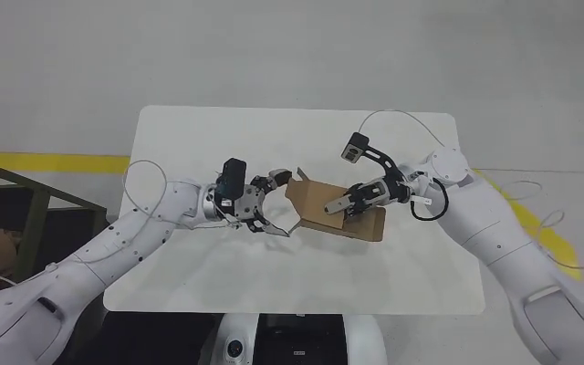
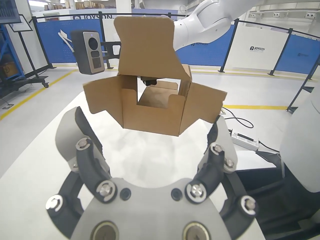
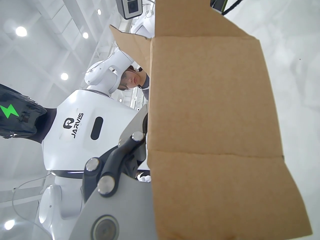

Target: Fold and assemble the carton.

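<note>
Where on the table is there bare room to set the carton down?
Bare: the far strip of the table behind the carton, and the near middle in front of it. Crowded: the centre, where the left gripper and right gripper flank the carton.

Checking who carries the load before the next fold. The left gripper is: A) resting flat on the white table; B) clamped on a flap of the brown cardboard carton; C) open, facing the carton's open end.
C: the left gripper stands open before the brown cardboard carton, gripping nothing.
</note>
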`<act>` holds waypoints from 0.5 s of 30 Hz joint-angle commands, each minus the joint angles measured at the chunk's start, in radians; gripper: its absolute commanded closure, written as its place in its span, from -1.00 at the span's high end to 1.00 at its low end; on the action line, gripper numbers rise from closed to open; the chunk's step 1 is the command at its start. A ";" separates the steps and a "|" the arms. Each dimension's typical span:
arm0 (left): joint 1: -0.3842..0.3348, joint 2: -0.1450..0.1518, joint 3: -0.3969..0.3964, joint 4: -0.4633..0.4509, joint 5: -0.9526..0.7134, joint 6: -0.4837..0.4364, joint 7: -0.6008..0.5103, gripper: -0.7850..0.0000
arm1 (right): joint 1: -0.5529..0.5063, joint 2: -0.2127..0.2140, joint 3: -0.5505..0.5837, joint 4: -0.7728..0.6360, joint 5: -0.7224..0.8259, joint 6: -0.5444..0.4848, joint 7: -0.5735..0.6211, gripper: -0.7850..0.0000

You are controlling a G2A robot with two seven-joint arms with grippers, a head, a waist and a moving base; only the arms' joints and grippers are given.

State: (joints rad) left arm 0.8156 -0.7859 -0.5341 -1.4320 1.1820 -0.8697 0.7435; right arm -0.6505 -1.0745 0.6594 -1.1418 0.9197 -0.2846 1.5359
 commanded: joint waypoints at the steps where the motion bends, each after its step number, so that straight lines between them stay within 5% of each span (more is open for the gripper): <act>1: 0.007 -0.002 -0.008 -0.011 -0.007 -0.003 -0.019 1.00 | -0.004 -0.002 0.008 0.003 -0.002 0.000 0.000 -1.00; 15: 0.057 -0.016 -0.087 -0.035 -0.052 0.025 -0.062 1.00 | -0.030 -0.022 0.066 0.024 -0.035 0.000 0.000 -1.00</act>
State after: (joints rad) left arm 0.8705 -0.8003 -0.6157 -1.4683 1.1399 -0.8477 0.6870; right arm -0.6799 -1.0945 0.7247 -1.1177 0.8865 -0.2846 1.5359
